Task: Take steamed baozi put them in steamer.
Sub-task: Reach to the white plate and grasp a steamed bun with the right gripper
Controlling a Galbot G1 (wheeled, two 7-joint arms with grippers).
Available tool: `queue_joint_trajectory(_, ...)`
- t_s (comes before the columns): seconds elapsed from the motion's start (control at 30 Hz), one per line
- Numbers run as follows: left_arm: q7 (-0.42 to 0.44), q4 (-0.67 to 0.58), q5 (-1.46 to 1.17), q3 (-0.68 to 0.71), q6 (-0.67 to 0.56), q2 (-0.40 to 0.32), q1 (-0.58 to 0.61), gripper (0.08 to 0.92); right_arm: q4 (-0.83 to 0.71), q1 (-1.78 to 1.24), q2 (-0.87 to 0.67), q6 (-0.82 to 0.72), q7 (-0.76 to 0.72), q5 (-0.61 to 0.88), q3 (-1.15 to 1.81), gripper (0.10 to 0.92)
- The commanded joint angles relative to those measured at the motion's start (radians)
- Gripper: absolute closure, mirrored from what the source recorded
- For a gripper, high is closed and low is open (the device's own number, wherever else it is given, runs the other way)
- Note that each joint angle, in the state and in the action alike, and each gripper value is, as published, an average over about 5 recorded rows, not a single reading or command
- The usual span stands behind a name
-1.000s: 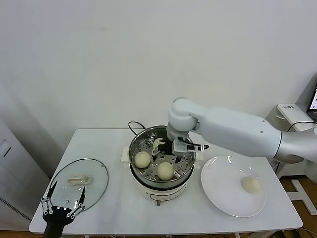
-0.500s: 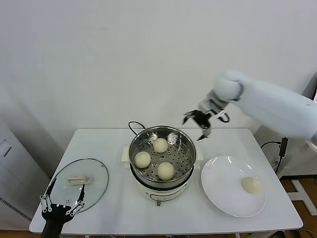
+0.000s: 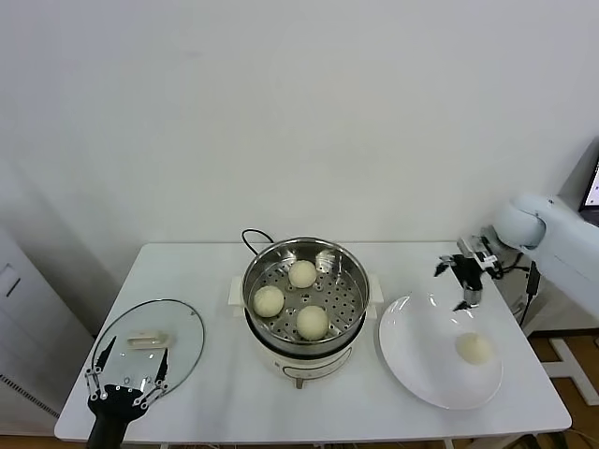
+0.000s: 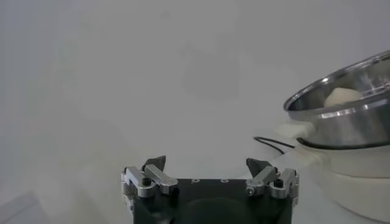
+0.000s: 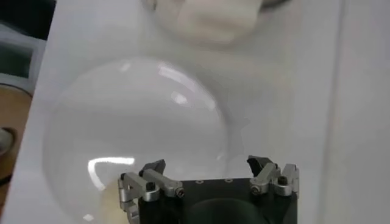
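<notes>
Three cream-white baozi lie on the perforated tray of the steel steamer (image 3: 281,255): one at the back (image 3: 301,273), one at the left (image 3: 269,299), one at the front (image 3: 313,321). A fourth baozi (image 3: 474,348) lies on the white plate (image 3: 412,346) at the right. My right gripper (image 3: 461,279) is open and empty, in the air above the plate's far edge, a little behind the fourth baozi; its wrist view shows the plate (image 5: 134,128) below the open gripper (image 5: 207,167). My left gripper (image 3: 126,374) is open and empty at the table's front left, over the glass lid.
A round glass lid (image 3: 187,332) with a white handle (image 3: 148,338) lies at the front left of the white table (image 3: 215,393). A black cord (image 3: 251,238) runs behind the steamer. The steamer rim also shows in the left wrist view (image 4: 341,100).
My right gripper has left the steamer, where it set down the back baozi, and has swung down and right to above the plate. The left arm has barely moved.
</notes>
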Motion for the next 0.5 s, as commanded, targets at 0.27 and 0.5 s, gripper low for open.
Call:
queue_joint_trajectory(0.27,0.001,0.013,0.025,0.011,-0.003,-0.028,0.0,0.177,-0.029,-0.386,-0.056,-0.018,0.002,-0.159,0.294,0.203)
queue_joint_trajectory(0.5,0.001,0.012,0.03,0.013,-0.003,-0.031,0.001,0.177,-0.04,-0.387,-0.03,-0.017,0.022,-0.177,0.297,0.203)
